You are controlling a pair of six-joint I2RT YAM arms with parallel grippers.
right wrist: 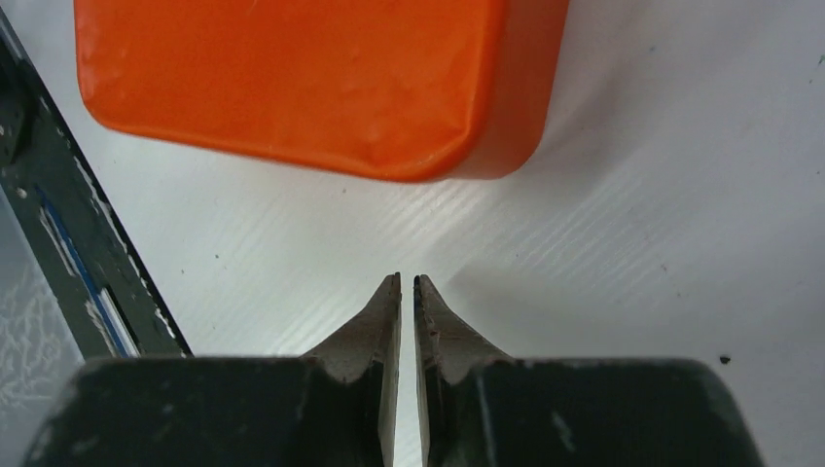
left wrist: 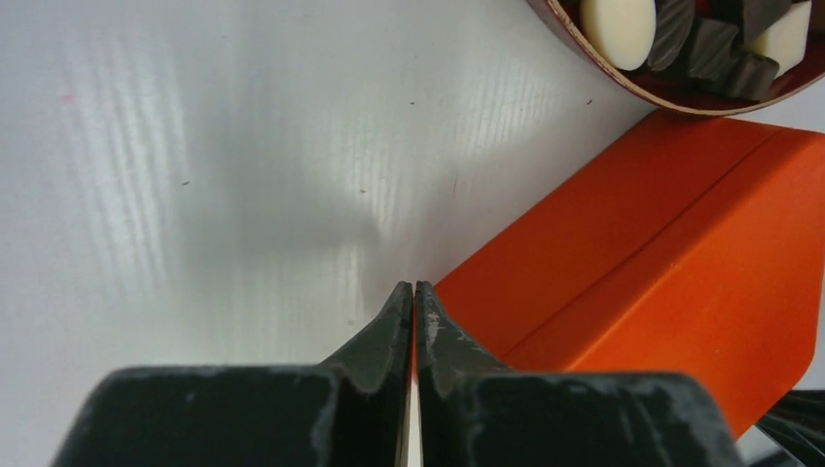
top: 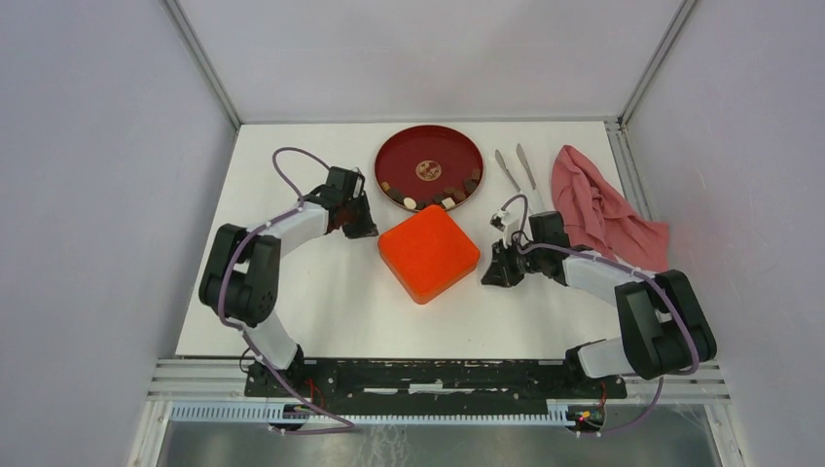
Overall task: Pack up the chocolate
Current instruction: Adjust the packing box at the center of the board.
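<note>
Chocolate (top: 410, 201) waits on the red plate (top: 428, 146) just behind the orange box (top: 428, 253); my left jaws are closed, my right jaws nearly so, both empty, so I'd open wide before lifting the lid squarely.

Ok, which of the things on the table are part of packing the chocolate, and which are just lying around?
For the job: small brown and cream chocolate pieces; the round red plate they lie on; the square orange box, closed, probably where they go.
Lying about: two slim silver metal tools and a crumpled pink cloth, right of the plate.
</note>
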